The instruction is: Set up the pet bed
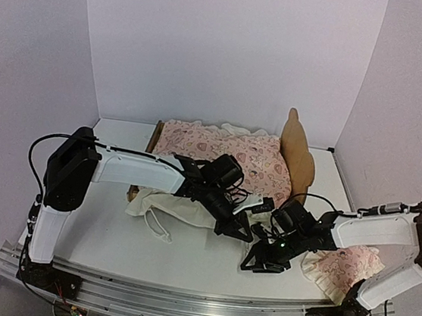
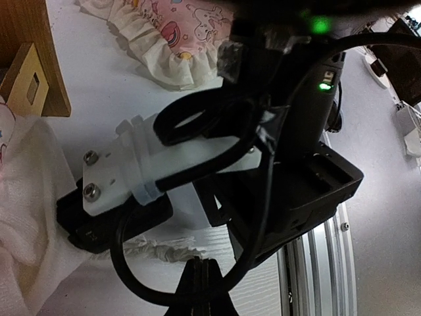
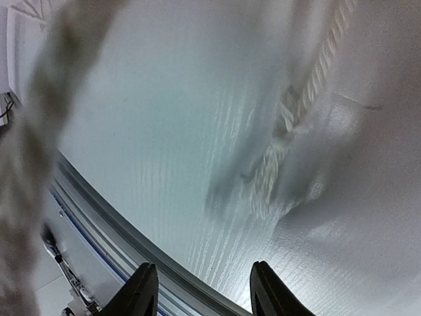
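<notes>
Top view: the bed (image 1: pixel 298 147) stands at mid-frame toward the back of the tabletop (image 1: pixel 110 242). Its long axis runs left to right across the picture, with the headboard upright at the right end. The pink cover (image 1: pixel 227 154) lies over most of the frame, and its cream edge spills off the front rail onto the tabletop.

Both arms meet in the lower centre. The left end effector (image 1: pixel 240 232) sits just below the spilled edge, its fingers pressed together. Whether a fold of cloth is caught between them cannot be told from the left wrist view, where only the joined tips (image 2: pixel 200 286) show at the bottom of the frame. The right end effector (image 1: pixel 261 264) is lower and slightly right, nearer the front edge. In its own view (image 3: pixel 202 293) the fingers stand spread with nothing between them, over bare tabletop, with a pale cord (image 3: pixel 296 112) lying ahead of them.

Governing relation: the bed lies up-frame of both end effectors, broadside on. The left one is the nearer to it — just beside the front rail. The right one is nearer the pillow (image 1: pixel 345 269), which rests at lower right, well apart from the bed. Judged from this, the cover looks unfinished and the pillow is not yet placed.
</notes>
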Tool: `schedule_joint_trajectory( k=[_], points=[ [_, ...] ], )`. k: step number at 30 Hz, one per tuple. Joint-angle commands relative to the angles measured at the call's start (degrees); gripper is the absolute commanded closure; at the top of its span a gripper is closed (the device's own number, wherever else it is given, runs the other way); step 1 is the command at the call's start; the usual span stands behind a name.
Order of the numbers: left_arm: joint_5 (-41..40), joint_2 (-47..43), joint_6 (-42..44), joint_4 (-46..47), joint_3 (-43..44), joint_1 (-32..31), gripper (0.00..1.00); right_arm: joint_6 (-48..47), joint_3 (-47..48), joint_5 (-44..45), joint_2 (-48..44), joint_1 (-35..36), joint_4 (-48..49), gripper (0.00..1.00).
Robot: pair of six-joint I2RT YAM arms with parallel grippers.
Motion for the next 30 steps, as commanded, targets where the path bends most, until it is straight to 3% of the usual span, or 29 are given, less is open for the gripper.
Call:
schedule_joint_trajectory(
  k=[1,10,18,20,25,30],
  points=[
    [-0.6,1.2,-1.6,2.0,2.1,-0.1,1.00,0.8,-1.2,4.5,-6.5,0.0,0.8,0.49],
    [-1.3,4.1,-8.6,8.3,1.3,-0.7,1.00,6.6,-1.7,19.1,-12.3,-0.4,-4.5,0.47],
    [-4.1,9.4,-11.1,14.5,3.0,-2.1,1.00,11.6,2.2,36.4,-18.9,-1.4,-25.7,0.47],
    [-4.5,10.2,-10.6,15.4,2.5,-2.2,0.94,11.5,1.9,37.6,-20.2,-1.4,-26.3,0.45],
    [-2.4,10.5,-5.5,14.7,2.5,-2.9,0.64,7.7,3.8,37.5,-18.8,-1.6,-26.1,0.44],
    [-1.6,6.9,8.2,3.4,3.2,-2.9,0.51,3.3,7.5,36.8,-14.5,-2.0,-24.6,0.43]
  ],
)
